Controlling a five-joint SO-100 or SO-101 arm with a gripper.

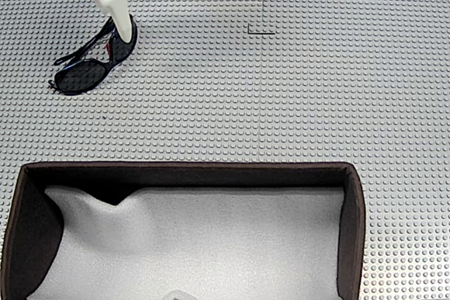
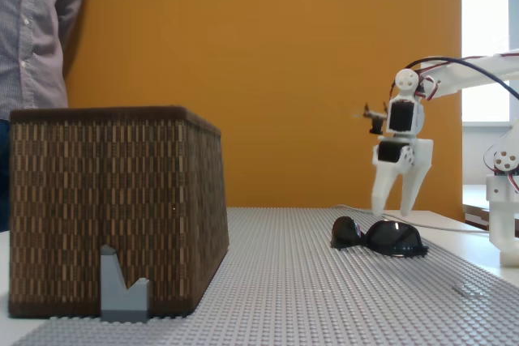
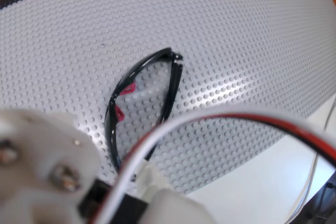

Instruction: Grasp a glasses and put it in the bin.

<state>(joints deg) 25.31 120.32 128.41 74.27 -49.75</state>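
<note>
One pair of glossy black wraparound glasses [image 1: 88, 61] lies on the studded grey baseplate [image 1: 281, 89], directly beneath the white gripper [image 2: 396, 210], whose fingers are spread over the frame. The woven brown bin [image 2: 113, 208] stands well apart, foam-lined.

We see a grey studded baseplate [image 1: 281, 103] covering the worktop, spreading out below the fingers. A small dark L-shaped mark [image 1: 261, 31] sits on it, well to the right of the fingers in a fixed view. An orange wall [image 2: 268, 62] stands behind them; a person's striped shirt [image 2: 36, 30] and a grey notched block [image 2: 123, 285] lie far left.
</note>
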